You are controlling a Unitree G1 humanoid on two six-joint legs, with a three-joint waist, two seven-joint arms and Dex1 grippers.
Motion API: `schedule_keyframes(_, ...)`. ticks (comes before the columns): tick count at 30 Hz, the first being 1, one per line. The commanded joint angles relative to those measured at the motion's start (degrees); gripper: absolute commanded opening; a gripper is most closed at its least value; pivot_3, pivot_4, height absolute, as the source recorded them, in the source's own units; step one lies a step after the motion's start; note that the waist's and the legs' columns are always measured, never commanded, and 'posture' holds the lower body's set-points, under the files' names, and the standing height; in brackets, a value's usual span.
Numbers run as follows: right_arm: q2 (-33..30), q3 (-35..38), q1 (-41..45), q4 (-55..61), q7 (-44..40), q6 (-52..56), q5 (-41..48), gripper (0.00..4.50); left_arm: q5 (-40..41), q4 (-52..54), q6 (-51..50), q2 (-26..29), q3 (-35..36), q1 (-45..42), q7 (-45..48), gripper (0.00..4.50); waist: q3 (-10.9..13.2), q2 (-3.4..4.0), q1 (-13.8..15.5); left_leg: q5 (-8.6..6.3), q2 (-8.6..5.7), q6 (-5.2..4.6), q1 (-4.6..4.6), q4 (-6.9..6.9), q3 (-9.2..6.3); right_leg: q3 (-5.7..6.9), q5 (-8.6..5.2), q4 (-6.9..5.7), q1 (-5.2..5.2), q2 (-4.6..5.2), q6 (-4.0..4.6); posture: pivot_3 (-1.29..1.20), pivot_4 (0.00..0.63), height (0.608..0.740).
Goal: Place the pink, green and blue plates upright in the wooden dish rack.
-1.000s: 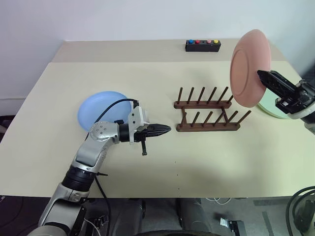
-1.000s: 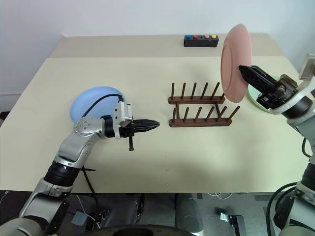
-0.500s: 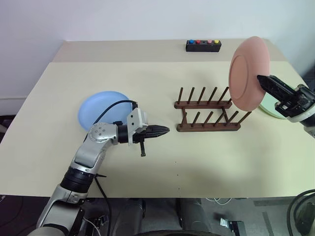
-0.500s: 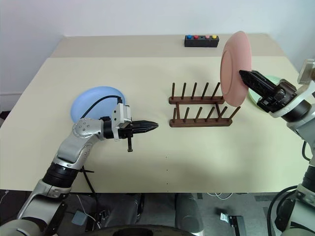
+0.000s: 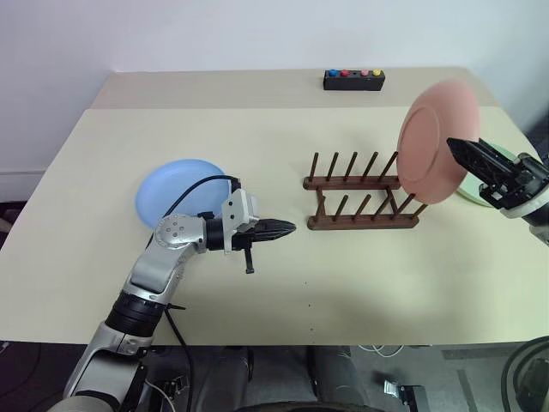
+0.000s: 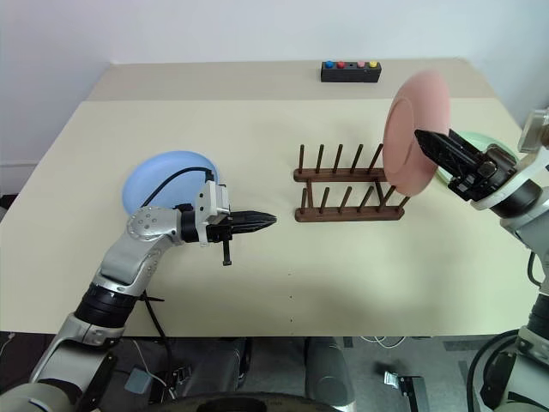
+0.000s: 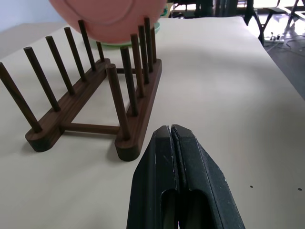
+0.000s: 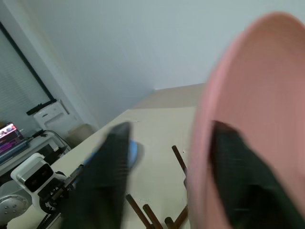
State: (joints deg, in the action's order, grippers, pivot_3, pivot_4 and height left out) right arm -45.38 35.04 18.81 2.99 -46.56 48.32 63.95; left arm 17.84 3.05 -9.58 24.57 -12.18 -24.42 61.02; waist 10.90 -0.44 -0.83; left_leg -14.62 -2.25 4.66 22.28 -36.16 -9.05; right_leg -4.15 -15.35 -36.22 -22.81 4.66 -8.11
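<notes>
R gripper [image 6: 429, 146] has jaws spread either side of the pink plate [image 5: 429, 142], no longer pinching it; plate is on edge over the right end of the wooden dish rack [image 5: 362, 202], looks mid-drop. Face points left along the rails, disc upright, leaning slightly. To land it well: rim should go between end pegs, so back straight out w/o clipping the rim. L gripper [image 5: 290, 228] clenched, empty, near the rack's left end. Blue plate [image 5: 176, 199] flat on table behind L arm, green plate [image 6: 467, 142] flat behind the R gripper.

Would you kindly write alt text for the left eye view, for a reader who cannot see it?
The right claw, fingers spread, is at a pink plate standing upright over the right end of the wooden dish rack. The shut left claw hovers left of the rack, near a blue plate lying flat on the table.
</notes>
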Motion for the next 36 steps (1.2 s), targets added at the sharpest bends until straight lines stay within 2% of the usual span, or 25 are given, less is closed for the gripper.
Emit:
schedule_keyframes(1,-0.9,3.24,-0.27,1.39,0.28,-1.06,1.14,4.3,0.03,1.35,0.65,0.03,0.4,-0.42,-0.2,0.0,0.0,0.0,0.02,0.0,0.0,0.0,0.0,0.0,0.0,0.0,0.0,0.0,0.0,0.0,0.0,0.0,0.15,0.74)
schedule_keyframes(6,-1.61,4.66,-1.7,1.6,0.24,-1.09,0.72,4.3,0.09,1.71,0.36,0.13,0.41,-0.27,-0.28,0.0,0.0,0.0,0.03,0.0,0.0,0.0,0.0,0.0,0.0,0.0,0.0,0.0,0.0,0.0,0.0,0.0,0.15,0.74)
schedule_keyframes(11,-4.26,6.77,-4.36,0.24,-1.02,-4.36,-3.41,4.3,0.17,1.95,0.25,0.22,0.52,-0.23,-0.33,0.0,-0.01,0.01,0.04,0.0,0.0,0.0,0.0,0.0,0.01,0.0,0.0,0.0,0.0,0.0,0.0,0.0,0.15,0.74)
schedule_keyframes(16,-8.9,7.74,-10.67,-3.34,-2.9,-11.4,-14.32,4.3,0.32,2.3,0.11,0.6,0.8,0.06,-0.37,0.0,-0.01,0.01,0.16,0.0,-0.01,0.0,0.0,-0.03,0.01,0.01,0.0,0.0,0.03,0.0,-0.01,0.0,0.15,0.74)
schedule_keyframes(20,-11.91,2.22,-13.31,-9.36,-0.84,-20.81,-28.09,4.41,0.34,2.21,0.1,0.67,0.68,0.01,-0.34,0.0,-0.03,0.04,-0.34,0.0,-0.01,0.0,-0.05,-0.03,0.07,-0.02,0.0,0.0,0.03,0.0,-0.01,0.0,0.15,0.74)
schedule_keyframes(24,-16.43,-11.56,-14.9,-17.37,5.08,-34.49,-49.38,4.41,0.21,1.56,0.21,0.27,0.33,-0.64,-0.14,0.0,-0.05,0.08,-0.4,0.0,0.0,0.0,-0.14,-0.02,0.18,-0.1,0.0,-0.04,0.03,-0.01,-0.01,0.0,0.15,0.74)
schedule_keyframes(31,-13.72,-24.8,-1.44,-32.72,8.39,-46.71,-61.82,4.41,0.19,1.36,0.31,0.14,0.32,-0.93,0.12,0.0,-0.04,0.16,-0.92,0.01,0.0,0.01,-0.17,-0.01,0.29,-0.22,0.0,-0.04,0.03,0.0,-0.02,0.0,0.15,0.74)
schedule_keyframes(36,-11.53,-30.36,7.26,-44.48,10.96,-51.78,-67.45,4.41,0.22,1.75,0.17,0.36,0.5,-0.66,-0.14,0.0,-0.03,0.14,-1.29,0.0,0.0,0.01,-0.16,0.02,0.28,-0.2,0.0,-0.03,0.03,0.01,-0.01,0.0,0.15,0.74)
